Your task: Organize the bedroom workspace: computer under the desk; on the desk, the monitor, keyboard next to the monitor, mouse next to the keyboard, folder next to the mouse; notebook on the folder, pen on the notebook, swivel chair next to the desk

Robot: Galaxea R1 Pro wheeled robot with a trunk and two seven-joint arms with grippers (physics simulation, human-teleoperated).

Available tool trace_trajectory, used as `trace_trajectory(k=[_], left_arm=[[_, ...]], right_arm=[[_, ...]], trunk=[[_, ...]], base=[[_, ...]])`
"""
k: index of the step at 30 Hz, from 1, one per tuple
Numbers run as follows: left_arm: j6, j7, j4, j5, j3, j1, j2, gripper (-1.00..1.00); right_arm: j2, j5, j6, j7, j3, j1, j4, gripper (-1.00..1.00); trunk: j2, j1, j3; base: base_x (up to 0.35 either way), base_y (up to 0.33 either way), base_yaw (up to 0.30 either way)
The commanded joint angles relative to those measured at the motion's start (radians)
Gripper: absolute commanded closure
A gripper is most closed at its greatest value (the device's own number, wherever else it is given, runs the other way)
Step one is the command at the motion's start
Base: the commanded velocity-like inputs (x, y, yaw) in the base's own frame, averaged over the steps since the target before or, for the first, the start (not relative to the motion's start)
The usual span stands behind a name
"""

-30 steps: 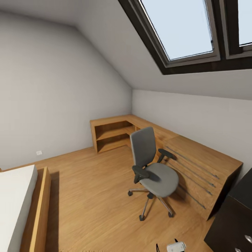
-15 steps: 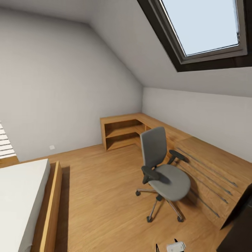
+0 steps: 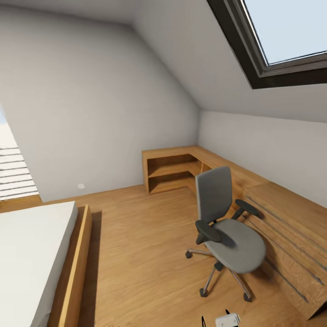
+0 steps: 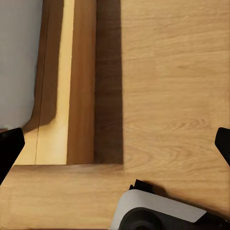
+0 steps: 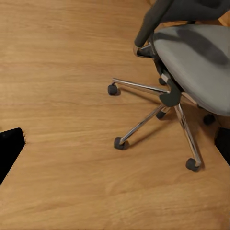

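Grey swivel chair (image 3: 229, 227) standing empty on wood floor (image 3: 136, 254) beside oak cabinet (image 3: 272, 213); bed (image 3: 32, 254) opposite. Both pincers spread apart over floor.

We see an evenly bright, rendered room, with pale daylight coming through the skylight (image 3: 290, 32) overhead. Shadows stay soft: a dark band runs along the bed frame (image 3: 75, 268), and a faint one sits under the swivel chair (image 3: 234, 236). Lines bow toward the head view's edges. Textures look slightly soft, without glare.
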Motion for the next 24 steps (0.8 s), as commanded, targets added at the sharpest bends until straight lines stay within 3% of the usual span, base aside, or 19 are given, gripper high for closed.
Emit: trace_trajectory(k=[1, 15, 24], left_arm=[[-0.001, 0.008, -0.003, 0.005, -0.009, 0.000, 0.000, -1.00], [0.001, 0.007, -0.001, 0.004, -0.011, 0.000, -0.015, -1.00], [0.002, 0.007, -0.002, -0.001, -0.013, 0.000, -0.019, -1.00]], right_arm=[[0.001, 0.000, 0.000, -0.009, 0.008, 0.000, 0.000, -1.00], [0.002, 0.000, 0.001, -0.009, 0.009, 0.000, 0.000, -1.00], [0.000, -0.001, 0.000, -0.009, 0.004, 0.000, 0.000, -1.00]], trunk=[[-0.001, 0.000, -0.003], [-0.001, 0.000, -0.020], [-0.001, 0.000, -0.032]], base=[[0.022, -0.006, 0.186], [0.006, -0.001, 0.180], [0.228, 0.000, 0.164]])
